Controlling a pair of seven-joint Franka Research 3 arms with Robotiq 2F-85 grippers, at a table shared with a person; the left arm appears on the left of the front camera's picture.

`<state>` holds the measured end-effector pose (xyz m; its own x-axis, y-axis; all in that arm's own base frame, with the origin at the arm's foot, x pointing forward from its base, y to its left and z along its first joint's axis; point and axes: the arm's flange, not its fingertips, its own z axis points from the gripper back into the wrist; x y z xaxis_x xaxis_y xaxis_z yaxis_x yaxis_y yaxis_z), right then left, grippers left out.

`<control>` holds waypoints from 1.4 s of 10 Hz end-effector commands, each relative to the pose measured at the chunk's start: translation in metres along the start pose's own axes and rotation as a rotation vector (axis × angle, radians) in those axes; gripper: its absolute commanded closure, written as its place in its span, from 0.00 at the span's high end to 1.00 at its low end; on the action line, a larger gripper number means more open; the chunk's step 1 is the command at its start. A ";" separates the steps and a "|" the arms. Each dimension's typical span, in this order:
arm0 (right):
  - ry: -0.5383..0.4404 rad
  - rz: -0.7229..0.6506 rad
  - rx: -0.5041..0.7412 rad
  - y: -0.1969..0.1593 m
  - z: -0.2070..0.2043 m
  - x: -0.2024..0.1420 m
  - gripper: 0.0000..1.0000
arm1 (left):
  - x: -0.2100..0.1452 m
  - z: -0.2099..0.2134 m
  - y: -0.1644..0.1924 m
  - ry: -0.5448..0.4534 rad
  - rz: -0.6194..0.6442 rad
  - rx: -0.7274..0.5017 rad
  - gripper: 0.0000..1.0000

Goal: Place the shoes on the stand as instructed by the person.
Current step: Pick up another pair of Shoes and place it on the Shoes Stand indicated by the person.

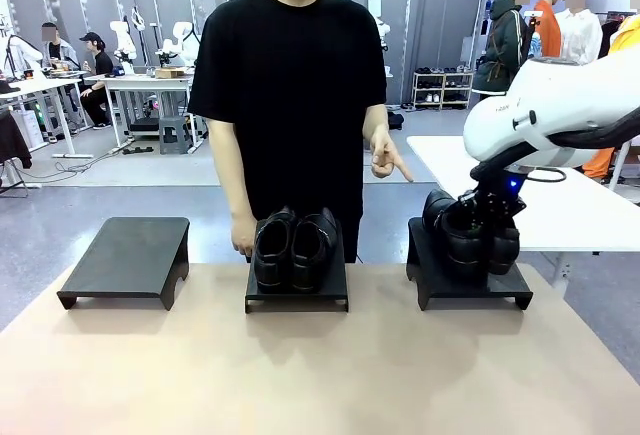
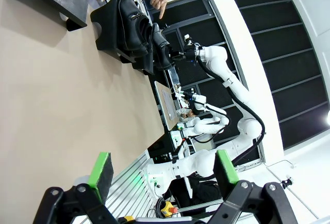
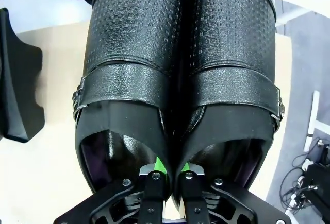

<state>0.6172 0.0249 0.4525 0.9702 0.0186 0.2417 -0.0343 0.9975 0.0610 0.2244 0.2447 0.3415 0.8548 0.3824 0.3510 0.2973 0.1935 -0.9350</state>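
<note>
Front view: the person (image 1: 295, 105) points toward the right stand (image 1: 468, 280), where the right tool (image 1: 480, 217) meets the buckle-strap shoes (image 1: 470, 235). A plain pair (image 1: 294, 247) sits on the middle stand (image 1: 297, 290); the left stand (image 1: 128, 260) is bare.

Left wrist view: the left tool (image 2: 162, 170) hangs wide open above the desk (image 2: 56, 110), holding nothing.

Right wrist view: the right tool's fingers (image 3: 154, 170) sit nearly closed, one inside each shoe, pinching the shoes' touching inner walls.

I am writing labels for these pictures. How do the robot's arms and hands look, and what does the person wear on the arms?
The right arm is glossy white with rounded shells, black joints, a black cable and a blue light at the wrist. The left hand is black, with bright green pads on its two fingers. The person's black T-shirt has short sleeves, so the forearms are uncovered.
</note>
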 end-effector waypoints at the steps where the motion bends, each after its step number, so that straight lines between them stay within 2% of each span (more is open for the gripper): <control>1: -0.001 -0.011 -0.030 0.004 -0.002 0.017 0.07 | -0.002 0.000 -0.003 0.003 -0.009 -0.010 1.00; 8: -0.029 0.054 -0.024 0.008 -0.031 0.017 0.07 | -0.002 0.000 -0.003 0.003 -0.009 -0.010 1.00; 12: -0.018 0.032 0.009 0.003 -0.041 0.011 0.07 | -0.002 0.000 -0.003 0.003 -0.009 -0.010 1.00; 13: -0.012 0.025 0.002 0.003 -0.040 0.007 0.13 | -0.002 0.000 -0.003 0.003 -0.009 -0.010 1.00; 14: -0.004 0.024 0.000 0.003 -0.038 0.001 0.24 | -0.002 0.000 -0.003 0.003 -0.009 -0.010 1.00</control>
<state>0.6362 0.0325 0.4164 0.9722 0.0428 0.2301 -0.0554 0.9973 0.0485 0.2244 0.2447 0.3415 0.8548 0.3824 0.3510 0.2973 0.1935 -0.9350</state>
